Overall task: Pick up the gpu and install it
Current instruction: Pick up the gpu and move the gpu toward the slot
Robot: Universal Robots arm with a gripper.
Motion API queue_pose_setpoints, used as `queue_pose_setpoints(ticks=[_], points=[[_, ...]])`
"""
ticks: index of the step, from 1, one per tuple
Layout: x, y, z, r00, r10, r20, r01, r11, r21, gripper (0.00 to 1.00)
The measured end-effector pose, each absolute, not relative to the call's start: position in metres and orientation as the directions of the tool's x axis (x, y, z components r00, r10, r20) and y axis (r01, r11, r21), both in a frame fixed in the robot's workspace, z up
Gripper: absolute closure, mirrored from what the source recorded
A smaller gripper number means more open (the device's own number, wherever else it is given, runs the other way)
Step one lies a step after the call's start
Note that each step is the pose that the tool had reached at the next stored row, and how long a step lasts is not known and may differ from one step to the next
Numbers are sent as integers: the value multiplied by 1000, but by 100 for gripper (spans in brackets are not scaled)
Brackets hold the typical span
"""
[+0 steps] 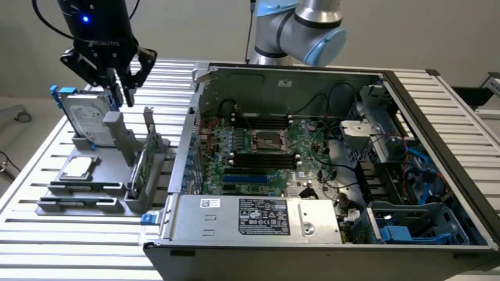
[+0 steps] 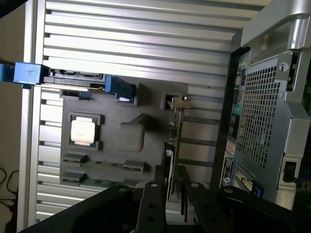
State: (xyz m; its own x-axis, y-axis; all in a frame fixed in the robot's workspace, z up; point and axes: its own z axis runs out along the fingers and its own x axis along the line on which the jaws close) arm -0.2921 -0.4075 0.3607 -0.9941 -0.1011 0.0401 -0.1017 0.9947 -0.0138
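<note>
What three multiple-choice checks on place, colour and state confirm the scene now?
1. The hand is: A inside the computer; B above the grey parts holder; C touching the CPU chip.
2. The frame on the hard drive is: A red; B blue; C yellow.
3. The gpu is: A in the hand; B plugged into the motherboard; C standing on edge in the holder.
Answers: B, it hangs over the holder near the hard drive; B, blue edges show; C, it sits upright in its slot.
</note>
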Motion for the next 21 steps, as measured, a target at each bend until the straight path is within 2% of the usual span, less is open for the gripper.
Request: queue_pose_setpoints(ticks=[1, 3, 4, 21], points=[[-292, -408, 361, -994, -101, 40, -102, 995, -14, 70], [-292, -409, 359, -994, -101, 40, -101, 995, -14, 70], [-293, -409, 357, -994, -99, 40, -99, 995, -14, 64], [-293, -421, 326, -1000, 14, 19, 14, 1000, -15, 64]])
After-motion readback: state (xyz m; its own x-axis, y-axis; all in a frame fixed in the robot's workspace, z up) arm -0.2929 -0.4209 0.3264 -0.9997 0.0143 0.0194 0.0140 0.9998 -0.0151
